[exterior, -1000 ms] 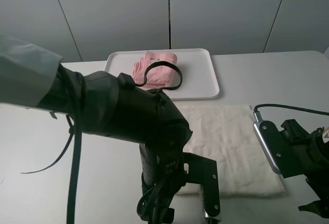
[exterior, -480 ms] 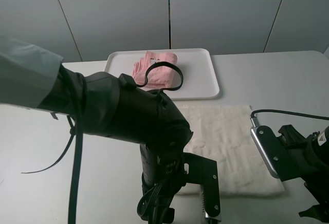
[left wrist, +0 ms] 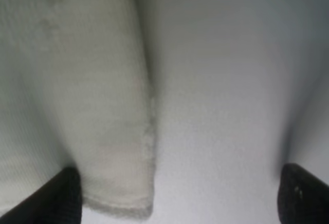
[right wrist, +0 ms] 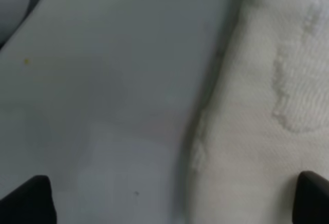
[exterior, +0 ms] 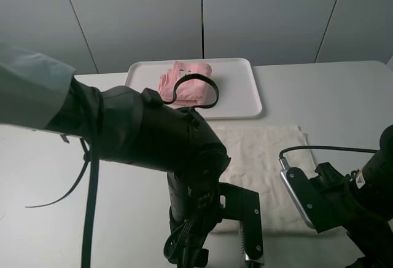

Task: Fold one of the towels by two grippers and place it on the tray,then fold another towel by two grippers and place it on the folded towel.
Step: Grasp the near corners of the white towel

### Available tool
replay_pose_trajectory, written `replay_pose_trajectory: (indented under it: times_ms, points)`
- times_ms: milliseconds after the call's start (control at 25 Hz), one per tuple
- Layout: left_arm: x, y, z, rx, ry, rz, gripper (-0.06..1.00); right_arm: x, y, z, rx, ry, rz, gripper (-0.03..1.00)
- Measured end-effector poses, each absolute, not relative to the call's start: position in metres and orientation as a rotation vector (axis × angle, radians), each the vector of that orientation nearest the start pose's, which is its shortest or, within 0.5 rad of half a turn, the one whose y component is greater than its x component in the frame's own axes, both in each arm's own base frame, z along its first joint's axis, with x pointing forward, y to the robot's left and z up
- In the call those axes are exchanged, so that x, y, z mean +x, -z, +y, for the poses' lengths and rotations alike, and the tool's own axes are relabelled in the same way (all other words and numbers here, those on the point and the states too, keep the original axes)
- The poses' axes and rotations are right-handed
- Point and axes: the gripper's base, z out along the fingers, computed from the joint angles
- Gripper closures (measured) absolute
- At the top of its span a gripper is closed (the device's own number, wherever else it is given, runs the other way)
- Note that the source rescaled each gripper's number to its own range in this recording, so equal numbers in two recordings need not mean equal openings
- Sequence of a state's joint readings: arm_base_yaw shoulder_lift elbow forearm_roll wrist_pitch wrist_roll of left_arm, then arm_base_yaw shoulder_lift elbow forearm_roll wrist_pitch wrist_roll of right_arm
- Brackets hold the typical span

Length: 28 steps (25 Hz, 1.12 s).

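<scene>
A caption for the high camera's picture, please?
Folded pale pink terry towel on the flat white plastic tray; cream off-white terry towel spread between the black left arm and right arm.

Up at the back stands a wall of pale grey panels (exterior: 264,16), split by thin dark seams (exterior: 202,16), some of them slanting. Below it the white bench (exterior: 331,90) spreads wide and matte. The light is soft and even, with only faint shadows.

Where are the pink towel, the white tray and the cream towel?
pink towel (exterior: 190,70): high camera, top folded part
white tray (exterior: 239,90): high camera, bare right side
cream towel (exterior: 270,157): high camera, flat middle
</scene>
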<state>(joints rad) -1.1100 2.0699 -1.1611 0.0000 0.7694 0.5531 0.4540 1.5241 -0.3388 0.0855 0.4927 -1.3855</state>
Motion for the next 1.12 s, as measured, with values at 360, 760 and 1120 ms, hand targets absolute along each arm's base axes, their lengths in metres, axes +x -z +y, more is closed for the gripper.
replay_pose_trajectory:
  times_ms: [360, 760, 1120]
  points:
    - [0.157, -0.093, -0.317, -2.306, 0.009, -2.103, -0.04, 0.141, -0.099, 0.072, -2.420, -0.061, 2.026, -0.03]
    - [0.157, -0.092, -0.317, -2.304, 0.011, -2.100, -0.04, 0.143, -0.090, 0.073, -2.423, -0.078, 2.069, -0.03]
    - [0.157, -0.092, -0.317, -2.303, 0.011, -2.100, -0.04, 0.150, -0.089, 0.075, -2.389, -0.024, 2.033, 0.71]
